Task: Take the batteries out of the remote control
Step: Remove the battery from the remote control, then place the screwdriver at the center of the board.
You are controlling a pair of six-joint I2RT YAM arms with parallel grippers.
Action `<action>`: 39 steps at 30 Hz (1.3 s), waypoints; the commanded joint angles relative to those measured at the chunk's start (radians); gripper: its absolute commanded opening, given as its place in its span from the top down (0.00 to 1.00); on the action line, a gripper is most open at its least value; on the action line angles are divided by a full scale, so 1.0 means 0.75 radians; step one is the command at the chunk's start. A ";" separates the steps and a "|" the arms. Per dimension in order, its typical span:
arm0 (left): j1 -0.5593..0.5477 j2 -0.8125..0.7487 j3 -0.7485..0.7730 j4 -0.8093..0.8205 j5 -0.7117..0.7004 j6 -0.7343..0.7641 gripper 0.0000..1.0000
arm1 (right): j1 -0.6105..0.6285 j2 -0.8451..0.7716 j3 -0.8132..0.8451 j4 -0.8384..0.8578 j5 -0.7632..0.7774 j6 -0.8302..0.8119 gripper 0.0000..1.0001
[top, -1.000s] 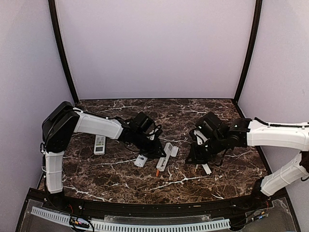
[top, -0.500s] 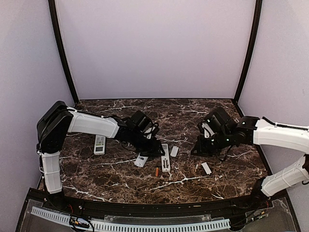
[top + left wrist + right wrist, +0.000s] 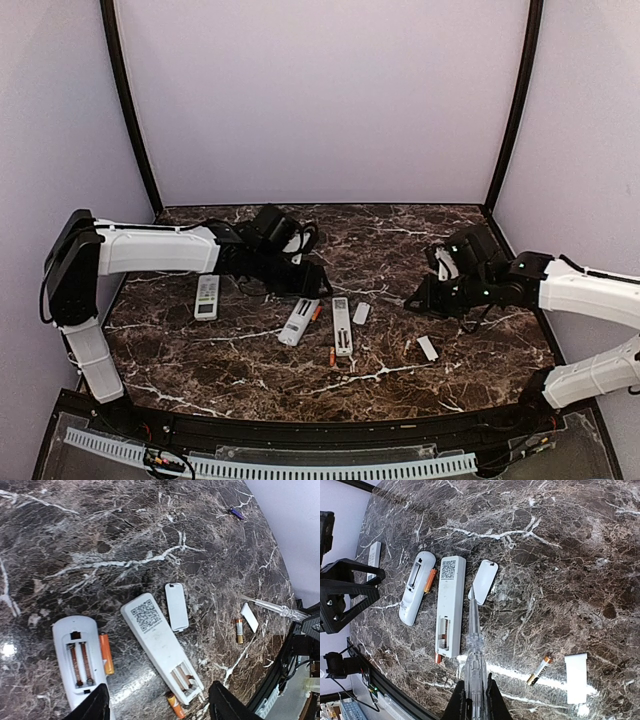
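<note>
Two white remotes lie back-up with their compartments open: a rounded remote (image 3: pixel 75 665) (image 3: pixel 298 322) and a flat one with a QR code (image 3: pixel 159 645) (image 3: pixel 342 326). Both compartments show only bare metal contacts. One orange battery (image 3: pixel 106 653) rests against the rounded remote. Another battery (image 3: pixel 175 705) (image 3: pixel 332 355) lies at the flat remote's open end, and a third battery (image 3: pixel 540 670) lies farther right. My left gripper (image 3: pixel 160 711) (image 3: pixel 310 283) hangs open above the remotes, holding nothing. My right gripper (image 3: pixel 476 700) (image 3: pixel 418 298) is shut on a clear pointed tool (image 3: pixel 475 640).
A third remote (image 3: pixel 207 297) lies at the left. One white cover plate (image 3: pixel 176 606) sits beside the flat remote and another cover plate (image 3: pixel 575 677) lies near the third battery. A small purple item (image 3: pixel 235 513) lies far back on the marble table (image 3: pixel 440 235).
My left gripper has opened, let go of the flat remote and drawn back toward the rear left. The flat remote now lies straight. My right arm has pulled away to the right with its tool.
</note>
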 commanded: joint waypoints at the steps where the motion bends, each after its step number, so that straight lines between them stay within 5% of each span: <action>1: 0.035 -0.109 -0.076 -0.130 -0.162 0.037 0.32 | -0.055 -0.011 -0.102 0.210 -0.033 -0.023 1.00; 19: 0.593 -0.449 -0.392 -0.228 -0.283 -0.001 0.24 | -0.072 0.230 -0.277 0.463 0.060 -0.011 1.00; 27: 0.648 -0.554 -0.474 -0.233 -0.374 0.008 0.23 | -0.072 0.300 -0.273 0.480 0.055 -0.003 0.44; 33: 0.678 -0.575 -0.509 -0.244 -0.404 0.002 0.23 | -0.072 0.267 -0.269 0.456 0.074 -0.008 0.24; 39: 0.684 -0.518 -0.525 -0.279 -0.464 -0.002 0.17 | -0.072 0.171 -0.259 0.417 0.116 -0.035 0.16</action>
